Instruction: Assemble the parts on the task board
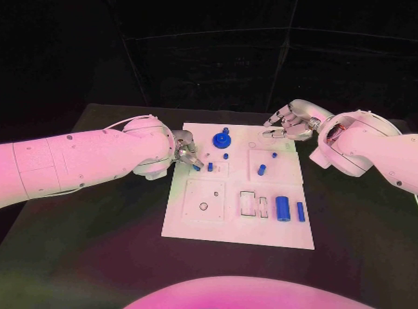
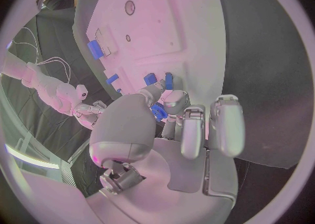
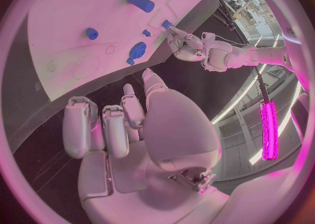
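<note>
The left silver hand (image 1: 185, 154), pinching a small blue plastic peg (image 2: 157, 111), sits at the white task board's (image 1: 292, 237) left edge beside its upright blue pegs (image 1: 210, 167), while the right hand (image 1: 288, 122), fingers apart and holding nothing, hovers off the far right corner.

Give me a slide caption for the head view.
Left hand holds a blue part at the task board; right hand hovers open.

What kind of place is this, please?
Probably a robotics test lab: a white task board with small blue parts lies on a black table, worked by two robot hands.

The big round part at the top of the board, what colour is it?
Blue; the head view shows it best.
</note>
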Robot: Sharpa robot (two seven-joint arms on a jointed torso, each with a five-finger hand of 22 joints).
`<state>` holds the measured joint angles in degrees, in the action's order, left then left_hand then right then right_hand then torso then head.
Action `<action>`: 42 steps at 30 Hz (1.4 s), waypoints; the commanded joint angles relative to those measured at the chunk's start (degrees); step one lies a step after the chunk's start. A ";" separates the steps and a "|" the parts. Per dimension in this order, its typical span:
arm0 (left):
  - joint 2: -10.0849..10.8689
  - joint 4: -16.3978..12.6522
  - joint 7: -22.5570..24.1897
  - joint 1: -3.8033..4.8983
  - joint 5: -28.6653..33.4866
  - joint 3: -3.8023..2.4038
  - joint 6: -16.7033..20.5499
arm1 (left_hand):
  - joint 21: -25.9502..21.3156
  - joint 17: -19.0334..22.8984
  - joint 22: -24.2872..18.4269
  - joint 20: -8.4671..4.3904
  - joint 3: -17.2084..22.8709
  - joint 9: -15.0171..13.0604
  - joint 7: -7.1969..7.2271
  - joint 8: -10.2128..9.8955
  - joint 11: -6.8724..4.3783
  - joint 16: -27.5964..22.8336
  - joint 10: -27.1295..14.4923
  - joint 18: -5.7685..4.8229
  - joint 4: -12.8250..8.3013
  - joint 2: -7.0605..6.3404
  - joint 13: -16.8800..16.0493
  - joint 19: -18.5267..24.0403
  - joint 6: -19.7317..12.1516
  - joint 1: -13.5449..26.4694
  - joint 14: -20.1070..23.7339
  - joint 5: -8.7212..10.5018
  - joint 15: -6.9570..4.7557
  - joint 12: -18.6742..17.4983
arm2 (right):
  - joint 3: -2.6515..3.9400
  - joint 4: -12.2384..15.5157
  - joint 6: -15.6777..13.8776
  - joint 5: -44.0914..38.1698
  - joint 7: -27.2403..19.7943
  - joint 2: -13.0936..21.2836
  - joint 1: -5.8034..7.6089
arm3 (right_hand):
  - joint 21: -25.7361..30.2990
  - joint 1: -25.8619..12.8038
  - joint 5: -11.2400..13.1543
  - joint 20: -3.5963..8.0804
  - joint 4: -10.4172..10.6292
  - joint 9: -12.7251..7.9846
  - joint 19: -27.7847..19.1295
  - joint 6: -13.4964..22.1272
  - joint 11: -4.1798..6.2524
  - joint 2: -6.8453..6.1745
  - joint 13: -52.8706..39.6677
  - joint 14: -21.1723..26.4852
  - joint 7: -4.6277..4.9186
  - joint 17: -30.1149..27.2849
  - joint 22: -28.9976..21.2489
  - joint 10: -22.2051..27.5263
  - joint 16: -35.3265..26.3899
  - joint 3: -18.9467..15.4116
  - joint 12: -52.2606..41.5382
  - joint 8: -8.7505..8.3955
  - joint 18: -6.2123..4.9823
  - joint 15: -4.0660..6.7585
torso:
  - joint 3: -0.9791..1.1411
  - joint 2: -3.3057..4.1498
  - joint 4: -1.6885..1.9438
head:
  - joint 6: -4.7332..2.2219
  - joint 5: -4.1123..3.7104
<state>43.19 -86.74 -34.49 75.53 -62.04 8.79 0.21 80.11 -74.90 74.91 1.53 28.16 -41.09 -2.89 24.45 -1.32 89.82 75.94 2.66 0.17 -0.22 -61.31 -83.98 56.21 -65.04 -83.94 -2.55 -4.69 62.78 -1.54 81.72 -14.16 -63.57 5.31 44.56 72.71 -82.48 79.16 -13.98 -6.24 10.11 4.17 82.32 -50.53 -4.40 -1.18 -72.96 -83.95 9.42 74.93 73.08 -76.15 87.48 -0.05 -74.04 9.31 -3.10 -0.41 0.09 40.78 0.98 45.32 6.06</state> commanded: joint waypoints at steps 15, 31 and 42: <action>-0.18 0.21 -0.40 -0.05 -0.42 0.06 -1.39 | 0.30 -15.10 5.52 -0.43 3.59 -0.15 0.69 1.25 -0.48 0.18 0.93 -0.09 -2.94 -1.29 -0.96 -2.26 1.02 3.72 -6.06 -0.17 -0.36 1.41 | 0.03 0.02 0.32 -0.13 -0.22 -0.02 0.10 | 0.31 -0.25 -0.48 0.12 0.13 -0.09 -0.45 0.09 -0.10 0.34 0.09 -4.78 0.04 10.05 -0.15 0.45 -0.40 -0.32 0.17 0.38 -0.40 0.33 | 0.06 -0.05 -0.03 | 0.31 0.13; -0.90 0.79 -0.35 -0.05 -0.41 0.10 -1.22 | 0.77 -15.10 6.08 -0.69 -1.33 -0.01 1.05 1.94 -0.79 0.18 1.55 -0.22 0.47 -1.89 -1.85 -2.52 2.16 8.25 -6.06 -0.15 -0.66 2.49 | 0.03 -0.01 0.11 -0.13 -0.32 0.08 0.10 | 0.56 -0.23 -0.50 0.12 0.14 -0.11 -0.71 0.15 -0.10 0.32 0.28 -4.72 0.04 9.82 -0.68 0.62 -0.53 -0.36 0.34 0.37 -0.51 0.33 | 0.02 -0.03 -0.04 | 0.38 -0.16; -0.97 1.16 -0.34 -0.05 -0.38 0.12 -1.95 | 0.93 -15.10 6.28 -0.76 -2.70 0.03 1.17 2.13 -0.89 0.18 1.84 -0.27 1.05 -1.57 -2.42 -2.60 2.36 8.58 -6.06 -0.15 -0.75 3.08 | 0.03 0.03 0.12 -0.13 -0.29 0.11 0.10 | 0.56 -0.23 -0.50 0.12 0.14 -0.11 -0.71 0.15 -0.10 0.32 0.28 -4.72 0.04 9.82 -0.68 0.62 -0.53 -0.36 0.34 0.37 -0.51 0.33 | -0.01 -0.02 0.03 | 0.47 -0.23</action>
<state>42.27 -85.59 -34.65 75.47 -62.29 8.91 -0.85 80.82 -74.90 74.91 1.13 25.84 -41.03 -1.73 26.20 -2.17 89.82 77.41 2.67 1.18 -1.92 -63.67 -83.97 58.16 -57.10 -83.95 -2.88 -5.12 65.49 -1.54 81.66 -14.12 -63.57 5.27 44.66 72.71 -82.24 79.16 -14.32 -6.02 10.24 4.12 82.10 -50.53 -4.61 -1.18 -72.73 -83.95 9.42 74.91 72.45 -75.94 87.20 -0.17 -74.04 9.31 -3.10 -0.41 0.09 40.74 0.95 45.79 5.76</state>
